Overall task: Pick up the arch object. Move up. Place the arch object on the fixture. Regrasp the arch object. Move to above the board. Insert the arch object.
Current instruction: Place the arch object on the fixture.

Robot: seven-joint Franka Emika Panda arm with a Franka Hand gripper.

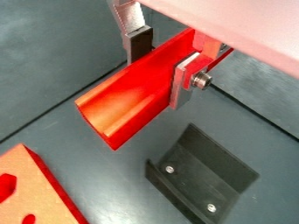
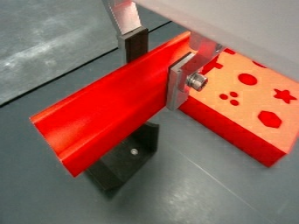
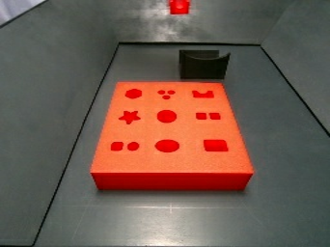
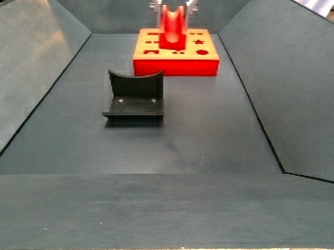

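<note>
1. Gripper [image 1: 162, 59]: two flat silver finger plates with dark pads, closed on a piece and carried clear of the floor. In both wrist views one finger [image 2: 135, 42] lies against one long face of the piece, and the other plate, with its bolt head, against the opposite face.

2. Arch object [image 1: 135, 94]: slim, long, bright-red prism, held crosswise between the pads. In both wrist views its body runs out well past the fingers, and its free end [image 2: 61, 144] hangs in the air, touching nothing. In a side view it shows only as a small red patch [image 3: 179, 7] at the top edge of the frame, above the far end of the enclosure. In a side view it stands as an upright red bar [image 4: 171, 21] in front of the far slab.

3. Fixture [image 3: 203, 64]: small dark grey-black L-shaped bracket on a base plate, scooped on its upper edge, resting on the floor. In a wrist view it lies below and just beside the free end of the held prism [image 1: 201, 178], with two screw heads visible on the plate. Nothing rests on it.

4. Board [image 3: 169, 132]: large, thick, red-orange rectangular slab with a grid of shaped cut-outs, star, circles and rectangles among them. It lies flat on the floor, near the fixture but not touching it.

5. Enclosure floor [image 4: 196, 146]: dark grey, smooth, with sloping grey walls on each side.
</note>
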